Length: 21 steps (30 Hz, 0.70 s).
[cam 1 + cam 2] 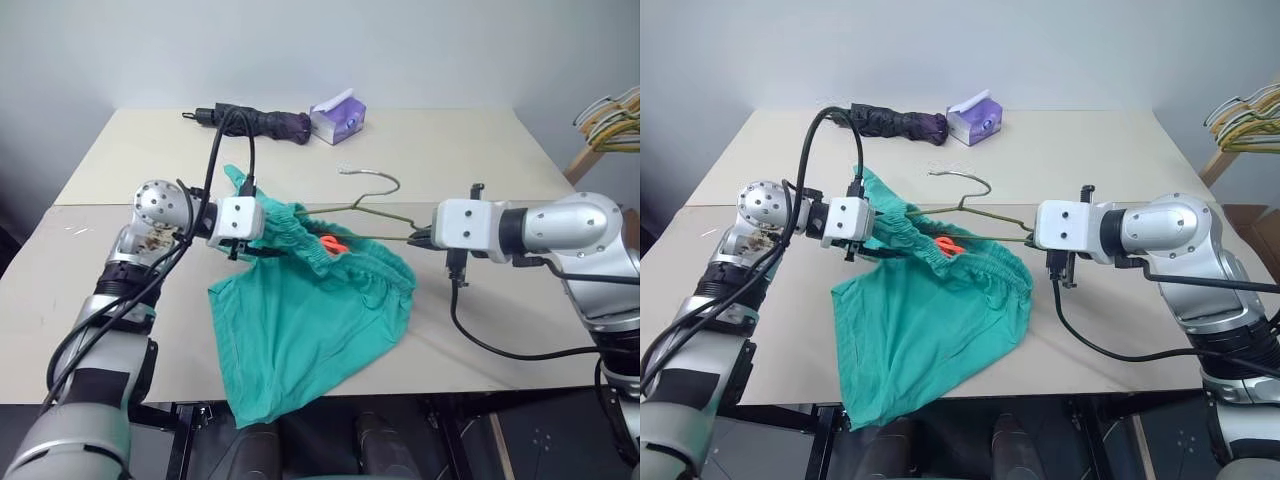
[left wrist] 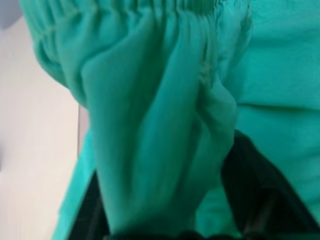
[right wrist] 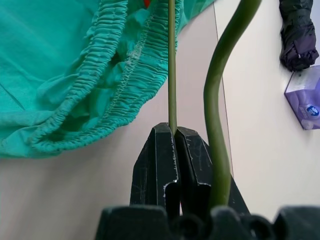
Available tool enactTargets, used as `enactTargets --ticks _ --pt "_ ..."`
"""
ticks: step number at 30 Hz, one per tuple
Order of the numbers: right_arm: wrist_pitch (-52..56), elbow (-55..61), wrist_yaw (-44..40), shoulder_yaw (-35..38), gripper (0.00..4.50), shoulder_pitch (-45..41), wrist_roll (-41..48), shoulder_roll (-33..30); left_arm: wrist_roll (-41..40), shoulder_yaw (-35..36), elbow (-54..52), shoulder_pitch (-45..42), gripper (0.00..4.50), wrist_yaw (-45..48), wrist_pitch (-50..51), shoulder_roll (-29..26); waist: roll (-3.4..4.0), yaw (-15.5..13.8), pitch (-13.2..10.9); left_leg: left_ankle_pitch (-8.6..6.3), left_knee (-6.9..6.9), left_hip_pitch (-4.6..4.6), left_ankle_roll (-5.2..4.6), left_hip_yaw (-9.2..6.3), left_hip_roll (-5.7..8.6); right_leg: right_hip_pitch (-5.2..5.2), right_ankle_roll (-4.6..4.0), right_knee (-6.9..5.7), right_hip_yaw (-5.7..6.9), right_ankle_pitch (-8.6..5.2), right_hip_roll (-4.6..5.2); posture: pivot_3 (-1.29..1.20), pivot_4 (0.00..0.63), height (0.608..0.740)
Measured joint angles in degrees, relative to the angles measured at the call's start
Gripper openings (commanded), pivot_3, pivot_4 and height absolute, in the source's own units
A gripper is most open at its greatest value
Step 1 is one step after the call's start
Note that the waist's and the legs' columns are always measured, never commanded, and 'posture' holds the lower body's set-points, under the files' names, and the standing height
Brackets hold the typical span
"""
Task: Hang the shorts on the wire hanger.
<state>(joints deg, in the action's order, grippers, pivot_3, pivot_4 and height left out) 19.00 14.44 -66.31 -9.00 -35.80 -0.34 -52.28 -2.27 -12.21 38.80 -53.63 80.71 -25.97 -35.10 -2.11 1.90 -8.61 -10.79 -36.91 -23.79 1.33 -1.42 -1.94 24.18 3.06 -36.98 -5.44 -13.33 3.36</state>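
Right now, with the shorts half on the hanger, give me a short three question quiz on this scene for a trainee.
1. True or false: the right gripper is shut on the wire hanger.
2. What does the left gripper grip? A the shorts, B the folded umbrella, C the tissue pack.
3. Fill in: the small tag inside the waistband is ____.

Key: 1 true. 2 A. 3 orange.
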Motion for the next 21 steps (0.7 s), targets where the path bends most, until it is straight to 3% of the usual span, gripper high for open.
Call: enactTargets --ticks 3,10,15,21 --pt "0.52 0.42 -0.55 -0.02 0.0 0.0 0.59 -0.23 -0.17 0.18 0.31 0.0 0.06 -0.22 0.02 0.08 0.0 0.41 0.0 0.0 -0.02 0.0 0.0 -0.01 0.0 0.0 0.0 -0.02 0.0 0.0 0.0 -0.02 0.074 0.74" --pt "0.94 0.86 -1.32 -0.05 0.0 0.0 1.21 -0.41 -1.53 0.97 0.21 -0.06 0.06 1.66 1.39 0.07 0.0 0.8 0.0 0.0 -0.02 0.02 0.0 -0.02 0.0 0.0 0.01 -0.06 0.0 0.0 -0.01 -0.02 0.08 0.74" --pt "1.69 1.63 -2.03 1.23 1.34 0.08 3.66 -0.96 -4.56 1.94 -3.0 0.65 0.0 3.96 7.04 -0.11 0.0 0.76 0.0 0.0 -0.03 0.01 0.0 -0.02 0.0 0.0 0.02 -0.06 0.0 0.0 0.0 -0.03 0.095 0.74" --pt "7.73 -0.9 1.28 8.43 3.52 4.45 5.72 -3.88 -7.38 3.97 -8.78 5.33 0.0 5.3 12.61 -2.89 0.0 0.75 0.0 0.0 -0.03 0.04 0.0 -0.01 -0.01 0.0 0.01 -0.09 -0.01 0.0 0.0 -0.02 0.115 0.74"
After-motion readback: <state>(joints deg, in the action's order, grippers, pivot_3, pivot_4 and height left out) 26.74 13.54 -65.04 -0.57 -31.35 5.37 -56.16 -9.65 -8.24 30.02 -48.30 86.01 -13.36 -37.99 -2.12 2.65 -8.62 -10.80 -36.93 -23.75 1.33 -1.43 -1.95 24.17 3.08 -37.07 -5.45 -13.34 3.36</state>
